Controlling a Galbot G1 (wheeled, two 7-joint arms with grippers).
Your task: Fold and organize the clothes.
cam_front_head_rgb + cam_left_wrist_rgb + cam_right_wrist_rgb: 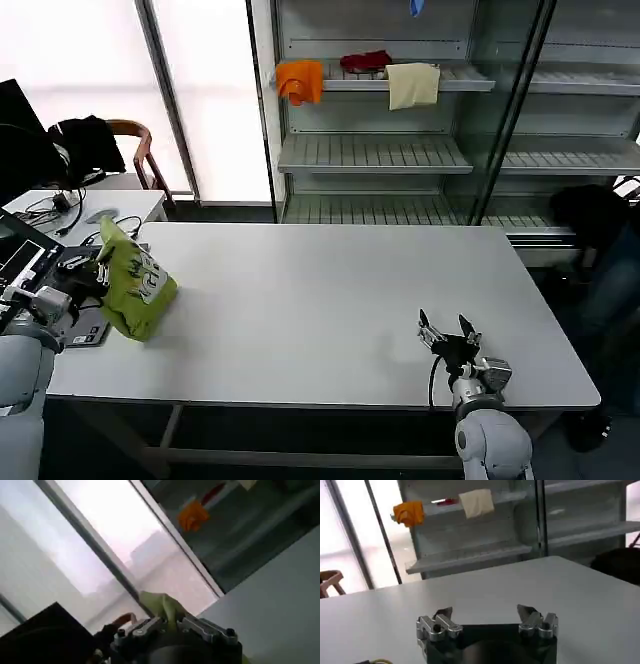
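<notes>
The clothes are one lime-green T-shirt (135, 285), hanging from my left gripper with a pale print showing, at the left end of the white table (330, 300). My left gripper (92, 272) is at the shirt's left side, shut on a fold of its cloth. In the left wrist view the green T-shirt (162, 607) rises from between the closed jaws of the left gripper (170, 625). My right gripper (447, 325) rests over the table's front right part, open and holding nothing. The right wrist view has the right gripper (485, 614) with its fingers wide apart above bare table.
A laptop (25, 262) and cables lie at the table's left end beside the shirt. Behind the table stands a shelf unit (400, 150) with orange (300, 80), red (365, 62) and cream (412, 84) cloths. A chair with black garments (90, 140) is at back left.
</notes>
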